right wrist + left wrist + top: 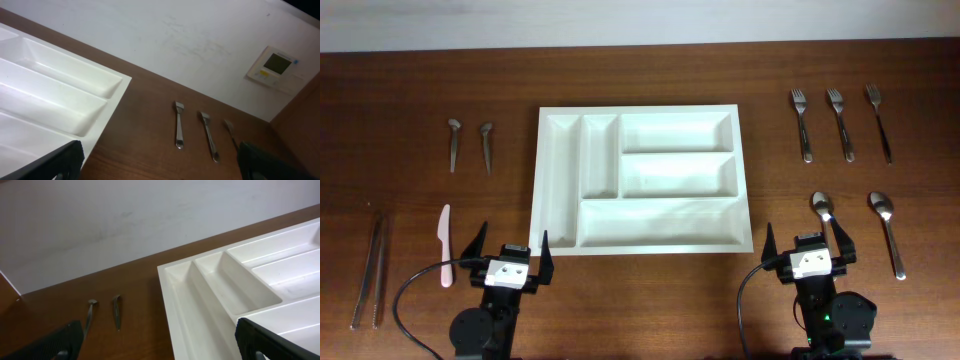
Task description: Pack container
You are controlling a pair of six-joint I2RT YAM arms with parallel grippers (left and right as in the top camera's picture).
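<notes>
The container (pixel 650 222), a large white tray with five compartments, lies mid-table, and every compartment that shows is bare. My left gripper (pixel 510 246) stands open by its near left corner, holding nothing. In the left wrist view that gripper (pixel 162 351) looks over the container (pixel 225 295) and two small spoons (pixel 117 311). My right gripper (pixel 806 240) is open by the near right corner, nothing between its fingers. The right wrist view has this gripper (pixel 160 171) facing three forks (pixel 178 131) beside the container (pixel 50 90).
At the left lie two small spoons (pixel 470 145), a white plastic knife (pixel 445 245) and dark chopsticks (pixel 370 270). Three forks (pixel 840 123) lie far right, with two larger spoons (pixel 886 230) nearer; one spoon (pixel 823 210) lies close to my right gripper. A wall panel (pixel 275 67) hangs behind.
</notes>
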